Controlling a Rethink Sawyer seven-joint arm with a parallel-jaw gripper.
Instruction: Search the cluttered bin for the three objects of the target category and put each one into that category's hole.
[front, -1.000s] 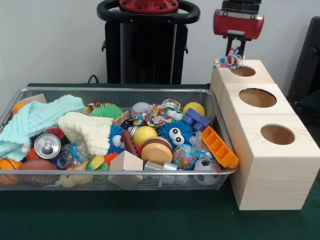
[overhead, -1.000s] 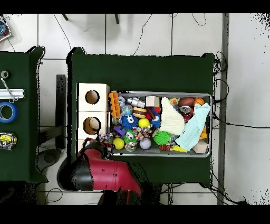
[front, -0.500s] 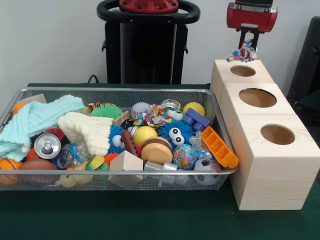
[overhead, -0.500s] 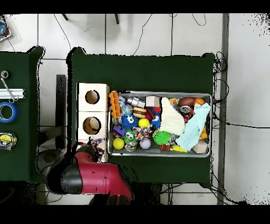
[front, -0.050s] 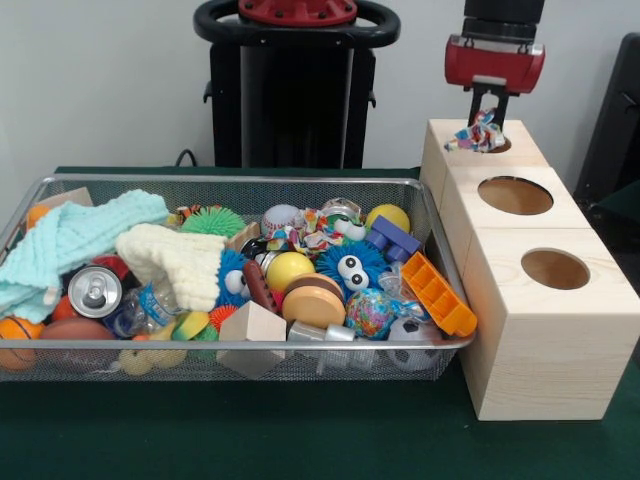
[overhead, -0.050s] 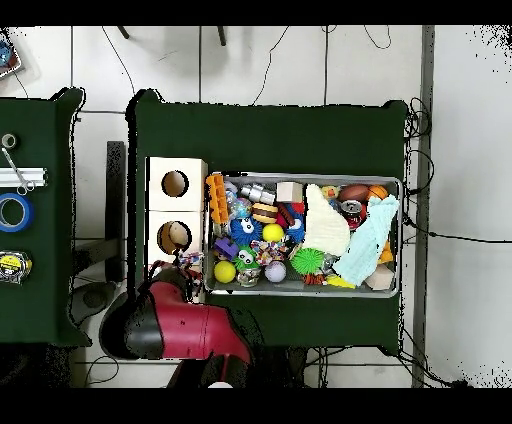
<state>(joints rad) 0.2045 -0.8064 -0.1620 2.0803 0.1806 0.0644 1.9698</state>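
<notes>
Dangling from the gripper (front, -0.050s: 487, 112) was a multicolored rope toy (front, -0.050s: 477, 134), pinched between the fingers and hanging right over the farthest hole (front, -0.050s: 497, 144) of the wooden box row (front, -0.050s: 530, 300), its lower end touching or just inside the rim. From overhead the same rope toy (overhead, -0.050s: 187, 262) showed at about 9 o'clock of the bin, beside the red arm (overhead, -0.050s: 190, 328).

Going outward, the middle hole (front, -0.050s: 515, 195) and the nearest hole (front, -0.050s: 555, 269) sat open. Just at 9 o'clock of the boxes in the front view was the wire mesh bin (front, -0.050s: 230, 182), packed full: an orange plastic piece (front, -0.050s: 438, 293) against its 3 o'clock wall, a blue fuzzy ball with googly eyes (front, -0.050s: 350, 267), a yellow ball (front, -0.050s: 289, 268), a cream knit cloth (front, -0.050s: 175, 259), a light blue knit cloth (front, -0.050s: 70, 240) and a soda can (front, -0.050s: 95, 291) over toward 9 o'clock. Everything rested on a green tablecloth (front, -0.050s: 300, 430).
</notes>
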